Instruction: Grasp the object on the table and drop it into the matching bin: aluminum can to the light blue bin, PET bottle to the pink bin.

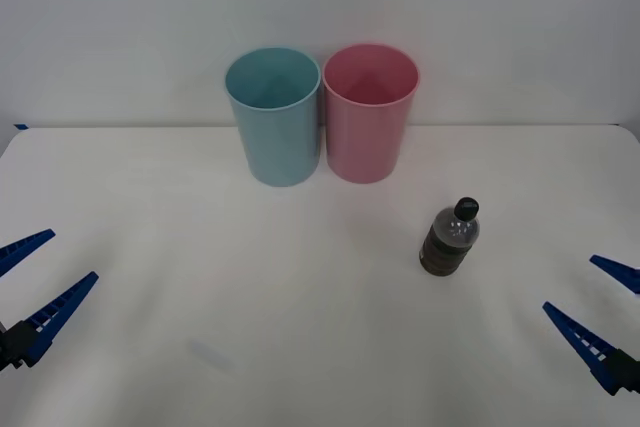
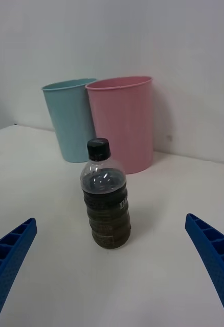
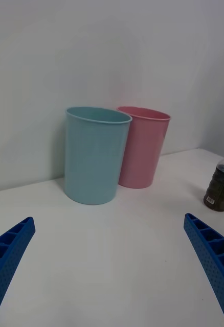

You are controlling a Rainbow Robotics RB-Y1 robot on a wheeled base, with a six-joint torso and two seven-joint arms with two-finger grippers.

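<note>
Facing PET bottle [image 2: 106, 196], right gripper [image 2: 112, 271]

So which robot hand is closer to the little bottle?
The right one. The right gripper is open at the table's right edge, just beside the bottle. The left gripper sits open at the far left edge, well across the table from it.

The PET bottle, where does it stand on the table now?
In the front view, the PET bottle stands upright on the table, on the robot's right side, in front of the pink bin, apart from it.
</note>
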